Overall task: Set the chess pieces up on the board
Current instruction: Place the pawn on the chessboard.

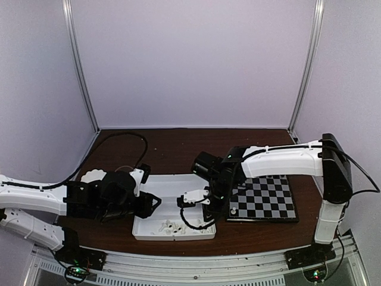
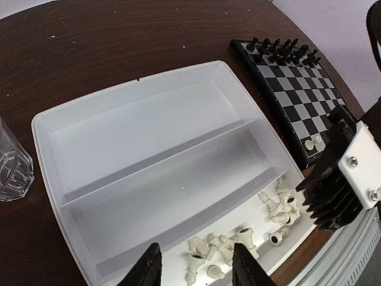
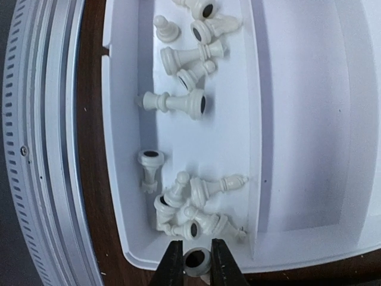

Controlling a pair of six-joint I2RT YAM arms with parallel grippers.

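Observation:
Several white chess pieces (image 3: 178, 202) lie jumbled in the nearest compartment of a white tray (image 2: 137, 80), also seen from the left wrist view as chess pieces (image 2: 226, 247). My right gripper (image 3: 196, 262) is shut on one white piece (image 3: 197, 260), hollow base up, just over the tray's end wall. My left gripper (image 2: 196, 267) hangs open above the same compartment with nothing between its fingers. The board (image 2: 303, 101) lies to the right of the tray, with black pieces (image 2: 283, 50) along its far row and two white pieces (image 2: 312, 143) at its near corner.
A clear glass (image 2: 12, 167) stands left of the tray. The tray's other two compartments hold nothing. From above, the tray (image 1: 178, 179) sits between both arms, the board (image 1: 265, 199) is on the right, and a metal rail (image 3: 47, 149) runs along the table's near edge.

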